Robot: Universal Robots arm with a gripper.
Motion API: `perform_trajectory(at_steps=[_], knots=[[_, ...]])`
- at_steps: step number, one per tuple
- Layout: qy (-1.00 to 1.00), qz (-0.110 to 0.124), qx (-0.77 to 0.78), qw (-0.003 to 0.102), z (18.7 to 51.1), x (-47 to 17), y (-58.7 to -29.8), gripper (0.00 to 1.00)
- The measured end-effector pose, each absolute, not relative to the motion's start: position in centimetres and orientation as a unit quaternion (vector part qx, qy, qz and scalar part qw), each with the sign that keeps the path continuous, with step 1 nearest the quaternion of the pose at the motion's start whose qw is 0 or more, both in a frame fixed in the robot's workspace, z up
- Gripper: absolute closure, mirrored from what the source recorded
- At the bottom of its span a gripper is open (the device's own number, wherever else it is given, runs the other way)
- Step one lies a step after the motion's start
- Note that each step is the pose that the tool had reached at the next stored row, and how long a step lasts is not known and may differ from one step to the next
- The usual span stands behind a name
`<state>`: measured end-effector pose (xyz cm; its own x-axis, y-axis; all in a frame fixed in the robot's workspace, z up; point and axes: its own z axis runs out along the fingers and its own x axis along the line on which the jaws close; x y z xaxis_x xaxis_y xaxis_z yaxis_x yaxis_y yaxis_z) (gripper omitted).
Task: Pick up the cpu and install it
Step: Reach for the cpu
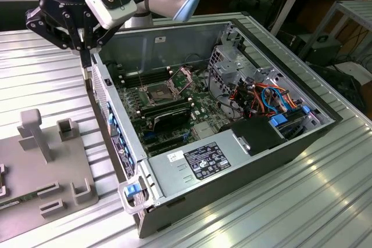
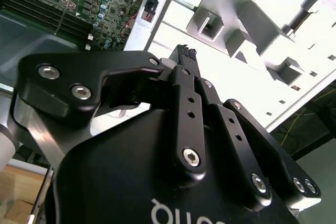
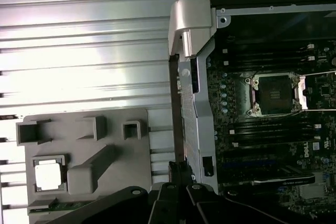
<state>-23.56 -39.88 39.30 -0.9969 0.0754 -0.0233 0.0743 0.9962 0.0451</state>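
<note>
- which step is this?
- the pick hasn't started, i'd say. the cpu [image 3: 48, 176] lies silver side up in a square pocket of the grey fixture plate [image 3: 105, 129], by the plate's edge farthest from the computer case [image 3: 197, 103]. plate and case sit side by side on the ribbed tabletop [image 3: 79, 51].
- and the claw?
- the claw [image 3: 178, 167] hangs over the case's side wall, near where the case meets the plate, well apart from the cpu. in the second wrist view its fingers [image 2: 184, 77] are clenched together with nothing between them.
- is the socket ready?
- looks so. the socket [image 3: 273, 94] on the motherboard [image 3: 236, 145] is bare, and its metal frame [image 1: 185, 76] stands swung up in the exterior view.
- what would the pick call for, then?
- my reading: the claw has to cross the plate until it stands above the pocket. then it must spread its fingers enough to straddle the cpu and drop straight down. the pocket walls hug the cpu closely and an upright post [image 3: 92, 166] stands just beside it, so there's little room for a skewed approach. the cpu is thin, so the fingers would need to catch its edges low.
</note>
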Motion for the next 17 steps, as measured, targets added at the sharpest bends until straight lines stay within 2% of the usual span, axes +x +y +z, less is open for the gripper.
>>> perform_trajectory(at_steps=[17], knots=[[0.999, 0.022, 0.037, 0.012, 39.3, -25.4, -39.9, 0.89]])
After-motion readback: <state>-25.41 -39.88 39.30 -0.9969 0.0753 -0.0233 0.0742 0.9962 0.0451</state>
